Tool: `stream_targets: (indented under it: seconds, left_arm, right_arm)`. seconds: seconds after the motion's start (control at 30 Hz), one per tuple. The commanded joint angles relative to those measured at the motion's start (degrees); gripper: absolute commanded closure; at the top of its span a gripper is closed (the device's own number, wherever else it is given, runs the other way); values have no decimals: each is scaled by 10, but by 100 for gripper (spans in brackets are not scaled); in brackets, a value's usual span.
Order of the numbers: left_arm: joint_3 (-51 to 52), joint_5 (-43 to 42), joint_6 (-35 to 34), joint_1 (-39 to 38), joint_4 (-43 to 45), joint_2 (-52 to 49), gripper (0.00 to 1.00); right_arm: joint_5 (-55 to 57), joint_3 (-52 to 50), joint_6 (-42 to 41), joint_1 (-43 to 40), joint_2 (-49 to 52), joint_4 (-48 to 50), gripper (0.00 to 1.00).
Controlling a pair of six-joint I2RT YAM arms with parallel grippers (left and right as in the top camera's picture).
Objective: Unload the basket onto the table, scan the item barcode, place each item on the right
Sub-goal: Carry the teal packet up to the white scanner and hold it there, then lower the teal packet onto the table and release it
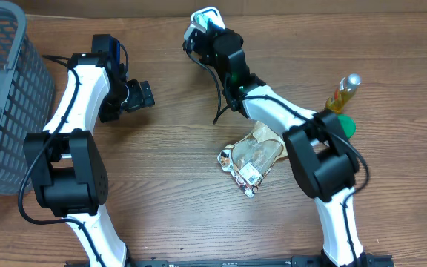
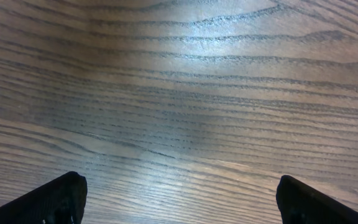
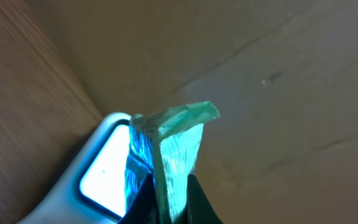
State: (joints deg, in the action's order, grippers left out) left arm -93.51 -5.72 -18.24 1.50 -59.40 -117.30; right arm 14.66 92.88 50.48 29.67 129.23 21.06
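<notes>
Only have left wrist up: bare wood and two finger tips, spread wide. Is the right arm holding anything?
Observer: Yes. The right fingers are shut on a teal packet.
Operator: Near the scanner?
Observer: In the right wrist view the packet sits just over a white scanner with its window lit. I cannot tell whether they touch.
Operator: Anything else on the table?
Observer: Overhead shows a clear snack bag lying mid-table, close to the right arm.
</notes>
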Motion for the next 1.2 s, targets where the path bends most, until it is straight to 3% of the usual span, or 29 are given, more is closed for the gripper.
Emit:
stream_targets:
  seconds: [0.0,0.27,0.43,0.57,0.73,0.87,0.9,1.17]
  left_arm:
    - [-7,3,-2,-1,-1,0,0]
    - [-7,3,-2,-1,-1,0,0]
    - [-7,3,-2,-1,-1,0,0]
    - [-7,3,-2,-1,-1,0,0]
    - [-7,4,-2,-1,-1,0,1]
    - [-7,3,-2,-1,-1,0,0]
    - [-7,3,-2,-1,-1,0,1]
    - [-7,3,-2,-1,-1,0,0]
  right_arm:
    - [-45,6,-186,6,-128,-76,96]
    - [-182,6,-466,-10,-253,-438,96]
    - [-358,3,-505,-28,-258,-663,96]
    - [-372,-16,-505,-30,-254,-774,96]
    - [-337,-50,-505,-31,-254,-772,75]
    - [-238,-60,-505,-31,-254,-741,5]
    - [-226,-61,-505,-31,-254,-734,0]
    - [-215,-74,-505,-31,-253,-707,0]
